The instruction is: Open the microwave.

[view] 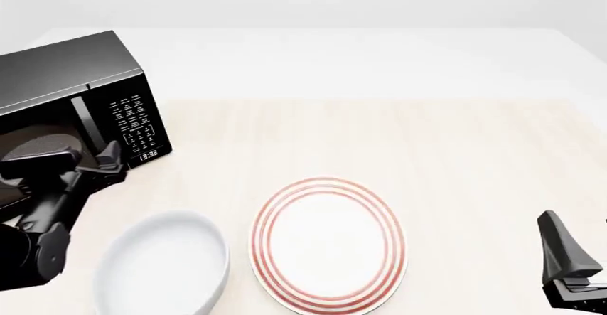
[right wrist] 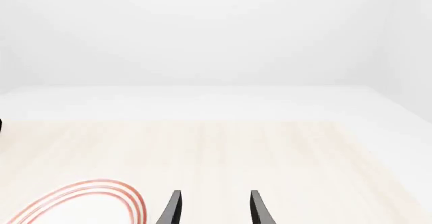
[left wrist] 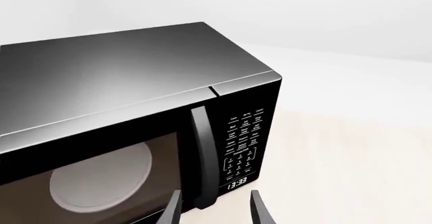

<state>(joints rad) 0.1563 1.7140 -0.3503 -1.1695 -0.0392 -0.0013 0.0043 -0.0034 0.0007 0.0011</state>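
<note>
The microwave (view: 76,102) sits at the far left of the counter (view: 399,137), door closed, its handle (left wrist: 201,158) a vertical bar between window and keypad (left wrist: 244,143). The left pincer (left wrist: 214,209) is by far the nearer — fingers apart, the handle's lower end showing between them, just ahead and not yet gripped. The handle's upright axis decides the grasp. The right pincer (right wrist: 214,209), also parted, hangs well apart near the plate (view: 328,244) — idle.

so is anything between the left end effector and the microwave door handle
No. In the left wrist view the open left end effector straddles the foot of the door handle on the microwave; nothing lies between them.
</note>
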